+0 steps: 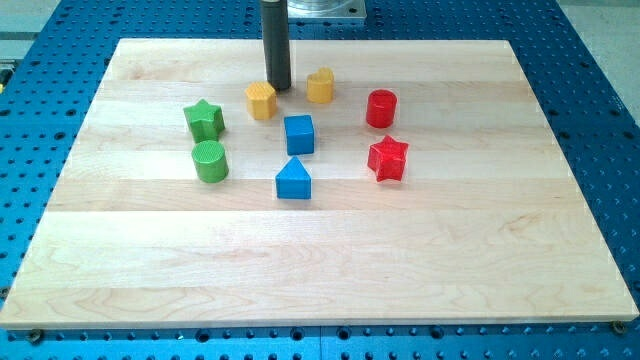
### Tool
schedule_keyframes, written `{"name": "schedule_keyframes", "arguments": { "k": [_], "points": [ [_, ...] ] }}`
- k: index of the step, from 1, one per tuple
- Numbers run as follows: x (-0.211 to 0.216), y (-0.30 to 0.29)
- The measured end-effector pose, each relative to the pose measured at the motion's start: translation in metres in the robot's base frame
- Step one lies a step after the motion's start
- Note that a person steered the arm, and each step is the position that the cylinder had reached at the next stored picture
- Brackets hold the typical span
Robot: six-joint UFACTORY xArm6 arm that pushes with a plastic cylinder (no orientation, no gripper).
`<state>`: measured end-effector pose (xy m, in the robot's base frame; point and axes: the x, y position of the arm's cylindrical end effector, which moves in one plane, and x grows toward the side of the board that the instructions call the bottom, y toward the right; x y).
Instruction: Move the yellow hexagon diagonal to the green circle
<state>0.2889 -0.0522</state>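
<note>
The yellow hexagon [261,100] sits near the view's top centre of the wooden board [320,260]. The green circle [210,160], a short cylinder, stands below and to the left of it. My tip [279,86] is at the end of the dark rod, just right of and slightly above the yellow hexagon, close to or touching its upper right edge. A second yellow block [320,85], rounded in shape, lies to the right of my tip.
A green star [204,119] sits just above the green circle. A blue cube [299,133] and a blue triangle [293,179] lie in the middle. A red cylinder [381,108] and a red star [388,158] are to the right.
</note>
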Motion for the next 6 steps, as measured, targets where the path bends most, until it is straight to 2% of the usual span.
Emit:
{"name": "schedule_keyframes", "arguments": {
  "k": [2, 4, 6],
  "points": [
    [0.003, 0.001],
    [0.066, -0.029],
    [0.122, -0.100]
  ]
}}
